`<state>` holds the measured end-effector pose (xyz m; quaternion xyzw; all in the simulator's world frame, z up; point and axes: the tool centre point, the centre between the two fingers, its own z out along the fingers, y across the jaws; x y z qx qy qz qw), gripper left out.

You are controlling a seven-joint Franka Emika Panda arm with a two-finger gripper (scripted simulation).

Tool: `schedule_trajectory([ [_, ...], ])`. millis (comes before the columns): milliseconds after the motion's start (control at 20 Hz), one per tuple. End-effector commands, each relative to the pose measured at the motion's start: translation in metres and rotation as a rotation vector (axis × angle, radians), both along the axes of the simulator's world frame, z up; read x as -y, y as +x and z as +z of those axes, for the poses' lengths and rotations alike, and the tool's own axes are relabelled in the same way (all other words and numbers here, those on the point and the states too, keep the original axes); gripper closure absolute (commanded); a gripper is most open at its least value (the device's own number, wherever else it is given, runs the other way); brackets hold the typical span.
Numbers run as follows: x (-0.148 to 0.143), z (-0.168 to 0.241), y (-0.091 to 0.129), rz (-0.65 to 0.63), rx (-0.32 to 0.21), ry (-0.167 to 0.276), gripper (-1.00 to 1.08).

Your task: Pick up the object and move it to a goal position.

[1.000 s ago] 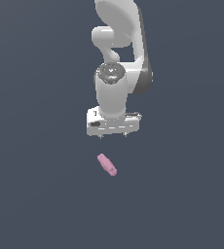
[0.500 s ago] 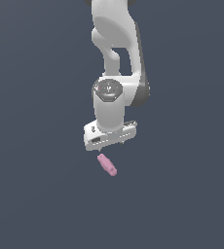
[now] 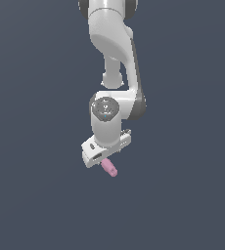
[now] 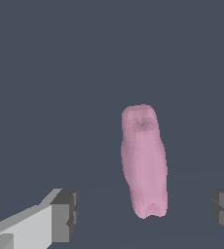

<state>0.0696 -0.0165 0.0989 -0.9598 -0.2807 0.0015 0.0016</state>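
Exterior view: gripper hides pink object's upper end.

I see bare grey floor all round, gripper fingers spread wide, only the pink object between them, gaps on both sides

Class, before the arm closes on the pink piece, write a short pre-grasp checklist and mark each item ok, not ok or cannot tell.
1. Pincer open: ok; both fingers stand wide apart.
2. Pink piece between the fingers: ok in the wrist view.
3. Fingers clear of the piece: ok; gaps show on both sides.
4. Pincer low enough to grip: cannot tell; the exterior view shows the pincer overlapping the piece.
5. Goal position visible: not ok; no marker appears.
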Motion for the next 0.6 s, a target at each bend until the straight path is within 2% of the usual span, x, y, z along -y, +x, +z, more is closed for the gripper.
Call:
schedule_trajectory([
  [0, 0.002, -0.006, 0.005, 0.046, 0.002, -0.001, -0.92],
  [550, 0.007, -0.019, 0.014, 0.127, 0.004, -0.002, -0.92],
])
